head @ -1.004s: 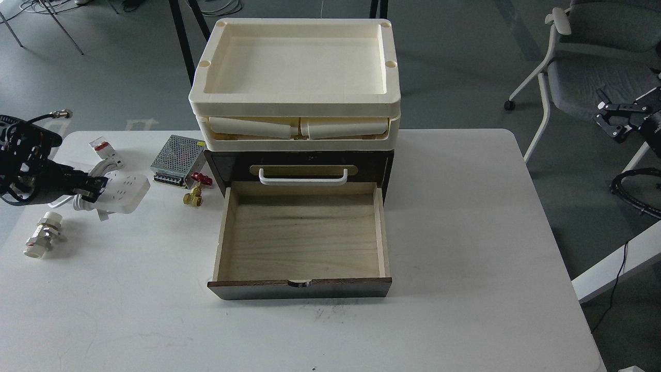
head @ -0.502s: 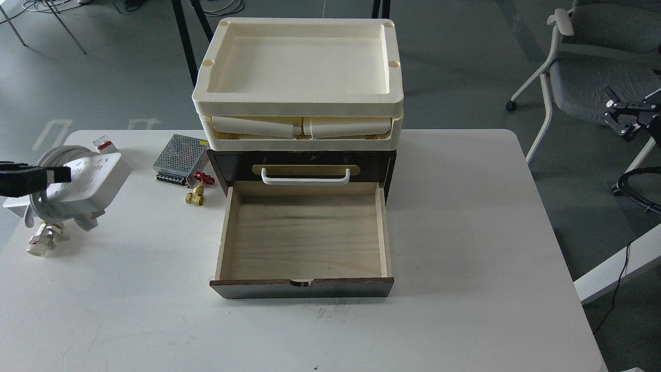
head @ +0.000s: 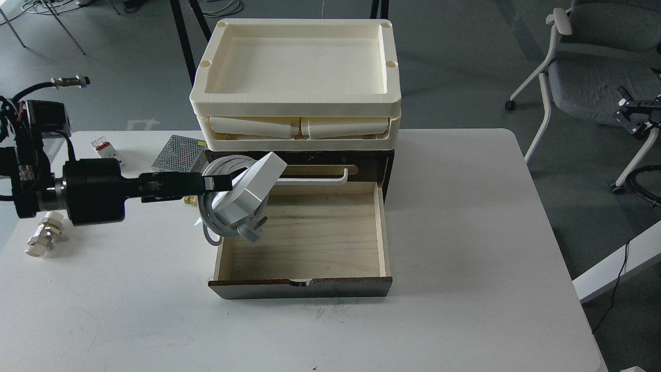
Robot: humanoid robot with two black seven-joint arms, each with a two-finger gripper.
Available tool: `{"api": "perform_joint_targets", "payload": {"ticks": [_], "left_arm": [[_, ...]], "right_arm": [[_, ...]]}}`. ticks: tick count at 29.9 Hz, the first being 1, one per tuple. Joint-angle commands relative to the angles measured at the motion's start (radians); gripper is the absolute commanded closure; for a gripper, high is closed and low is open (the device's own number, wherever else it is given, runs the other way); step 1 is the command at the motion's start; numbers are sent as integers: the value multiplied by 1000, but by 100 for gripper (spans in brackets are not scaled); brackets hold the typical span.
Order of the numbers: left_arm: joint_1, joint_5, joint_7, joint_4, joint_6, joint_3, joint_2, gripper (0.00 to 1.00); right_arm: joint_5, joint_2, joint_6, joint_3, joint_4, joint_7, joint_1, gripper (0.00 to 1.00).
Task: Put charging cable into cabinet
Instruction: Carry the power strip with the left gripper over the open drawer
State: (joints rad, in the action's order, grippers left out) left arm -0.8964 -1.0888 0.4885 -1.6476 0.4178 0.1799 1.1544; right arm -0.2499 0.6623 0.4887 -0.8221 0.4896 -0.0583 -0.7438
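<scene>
My left gripper [head: 219, 183] is shut on the charging cable [head: 248, 194], a white power strip with its thick cord coiled around it. It holds it tilted in the air over the left rear corner of the open drawer [head: 304, 237]. The drawer is lined with light wood and holds nothing. It belongs to the dark brown cabinet [head: 372, 163], whose white bar handle [head: 320, 178] is partly hidden by the strip. Cream trays [head: 297, 77] are stacked above. My right gripper [head: 632, 116] is small and dark at the far right, off the table.
On the white table [head: 465, 232] left of the cabinet are a perforated metal power supply box [head: 178, 154], a small white-and-red circuit breaker [head: 106, 150] and a white pipe fitting [head: 44, 235]. A grey office chair [head: 594, 62] stands beyond the right edge.
My left arm has swung right, carrying the charging cable from the table's left side to above the open drawer. The strip is now tilted on edge. The right gripper drifted slightly right.
</scene>
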Motion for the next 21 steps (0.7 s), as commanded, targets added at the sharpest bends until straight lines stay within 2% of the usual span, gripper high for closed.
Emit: {"api": "perform_joint_targets", "payload": {"ticks": [1, 14, 21], "left_arm": [[45, -2, 0, 70, -14, 1, -116, 100], [129, 6, 0, 365, -22, 1, -337, 100], [174, 6, 0, 382, -27, 6, -389, 100]], "right_arm": [[0, -6, 0, 0, -25, 0, 1, 0], [0, -21, 0, 0, -55, -2, 4, 0], [0, -20, 0, 0, -57, -2, 4, 0]]}}
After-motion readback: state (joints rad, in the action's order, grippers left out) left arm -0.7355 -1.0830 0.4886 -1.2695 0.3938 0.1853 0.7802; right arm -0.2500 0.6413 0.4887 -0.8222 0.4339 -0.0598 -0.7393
